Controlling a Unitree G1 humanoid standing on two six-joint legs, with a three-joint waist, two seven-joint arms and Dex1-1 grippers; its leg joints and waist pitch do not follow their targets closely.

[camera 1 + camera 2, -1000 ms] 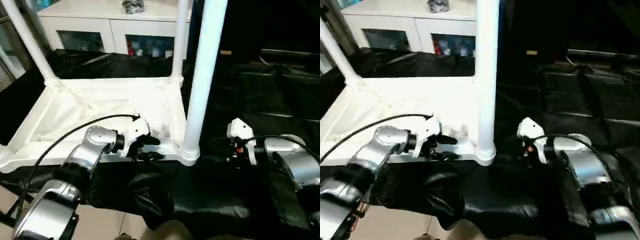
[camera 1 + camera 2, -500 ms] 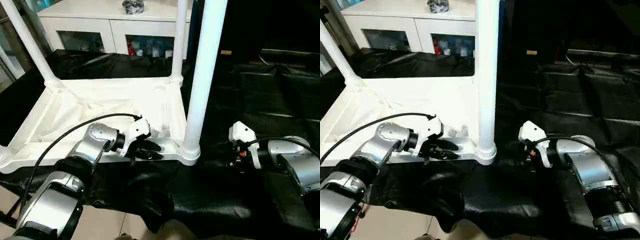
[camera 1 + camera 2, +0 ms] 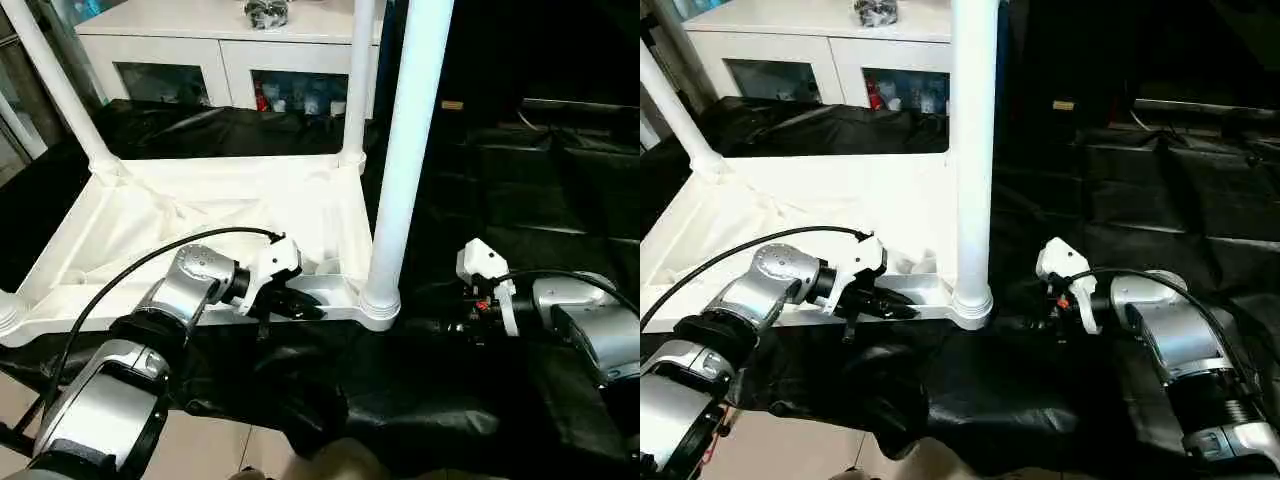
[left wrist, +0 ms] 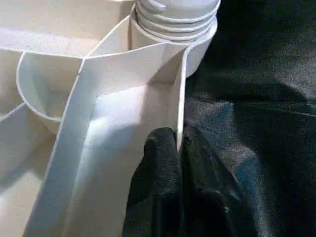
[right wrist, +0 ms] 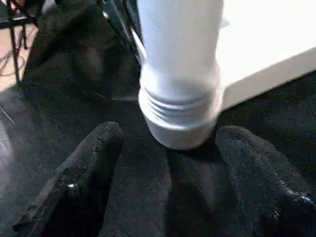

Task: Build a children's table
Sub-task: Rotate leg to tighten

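Note:
The white tabletop lies upside down on black cloth, ribbed underside up. White legs stand in its corner sockets: the near right leg, the far right leg and the far left leg. My left gripper is shut on the tabletop's thin near rim, its black fingers pinching the wall just left of the near right socket. To the right of that socket, my right gripper stands open, its fingers spread toward the base of the near right leg without touching it.
A white cabinet with glass doors stands behind the tabletop. Black cloth covers the surface to the right and in front. Beige floor shows at the near edge.
My left gripper has shut on the tabletop's near rim. The right gripper has opened a little wider beside the near right leg.

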